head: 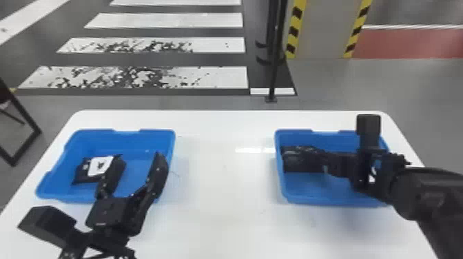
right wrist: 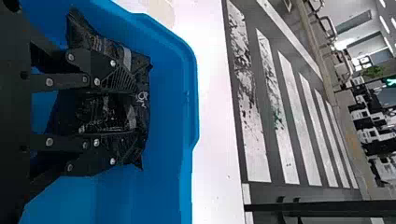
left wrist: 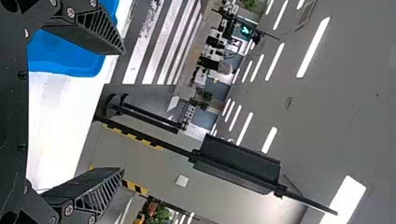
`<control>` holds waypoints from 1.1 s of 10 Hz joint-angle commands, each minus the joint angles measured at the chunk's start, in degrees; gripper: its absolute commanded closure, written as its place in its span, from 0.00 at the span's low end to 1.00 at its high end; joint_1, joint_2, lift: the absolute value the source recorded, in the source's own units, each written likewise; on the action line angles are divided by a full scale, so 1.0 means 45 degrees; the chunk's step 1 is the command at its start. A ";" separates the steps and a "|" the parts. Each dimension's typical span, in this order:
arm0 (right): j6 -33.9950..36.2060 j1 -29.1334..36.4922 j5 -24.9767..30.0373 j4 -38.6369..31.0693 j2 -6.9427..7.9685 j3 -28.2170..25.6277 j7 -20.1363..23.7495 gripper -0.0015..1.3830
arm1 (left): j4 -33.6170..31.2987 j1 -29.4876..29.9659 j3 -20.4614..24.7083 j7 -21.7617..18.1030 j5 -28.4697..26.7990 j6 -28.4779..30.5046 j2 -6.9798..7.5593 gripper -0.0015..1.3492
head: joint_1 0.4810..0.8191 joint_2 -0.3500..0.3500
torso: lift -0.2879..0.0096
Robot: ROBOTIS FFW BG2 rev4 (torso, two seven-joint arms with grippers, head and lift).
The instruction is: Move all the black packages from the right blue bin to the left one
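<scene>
Right gripper [right wrist: 133,113] is clamping a black package [right wrist: 105,109] in the right blue bin [head: 337,200], its long axis running across the fingers, left gripper [head: 139,160] hanging spread over the left bin [head: 117,136].

The robot's left arm [head: 100,241] angles in from the head view's bottom edge, its claw [head: 137,157] pointing forward, fingers spread wide. The right arm [head: 425,193] extends inward from the right side, its claw [head: 318,160] held leftward, two fingers drawn closer together.
</scene>
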 commanded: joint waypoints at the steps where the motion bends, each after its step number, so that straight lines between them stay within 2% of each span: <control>1: -0.0264 0.0124 -0.0281 -0.0108 -0.0001 0.0004 0.0020 0.68 | 0.0014 0.0024 0.0027 -0.0044 0.0092 0.0007 -0.0003 0.11 | 0.63 0.54 | 0.50; 2: -0.0264 0.0467 -0.0281 -0.0608 0.0038 -0.0224 -0.0078 0.86 | 0.0045 0.0056 0.0027 -0.0063 0.0142 0.0007 -0.0003 0.11 | 0.63 0.54 | 0.50; 5: -0.0983 0.1249 -0.0510 -0.1389 0.0175 -0.1062 -0.0059 0.85 | 0.0076 0.0056 0.0052 -0.0083 0.0193 -0.0024 -0.0022 0.11 | 0.63 0.54 | 0.50; 7: -0.1014 0.2280 -0.1043 -0.2827 0.0214 -0.2205 -0.0039 0.85 | 0.0076 0.0056 0.0078 -0.0103 0.0193 -0.0211 -0.0022 0.11 | 0.63 0.52 | 0.50; 9: -0.1014 0.3061 -0.2769 -0.3921 0.0214 -0.3144 0.0703 0.85 | 0.0108 0.0056 0.0027 -0.0103 0.0320 -0.0524 -0.0042 0.11 | 0.63 0.49 | 0.50; 11: -0.1046 0.3061 -0.4775 -0.4014 0.0214 -0.3017 0.1543 0.85 | 0.0076 -0.0038 -0.0557 -0.0122 0.1158 -0.0805 0.0036 0.11 | 0.63 0.50 | 0.50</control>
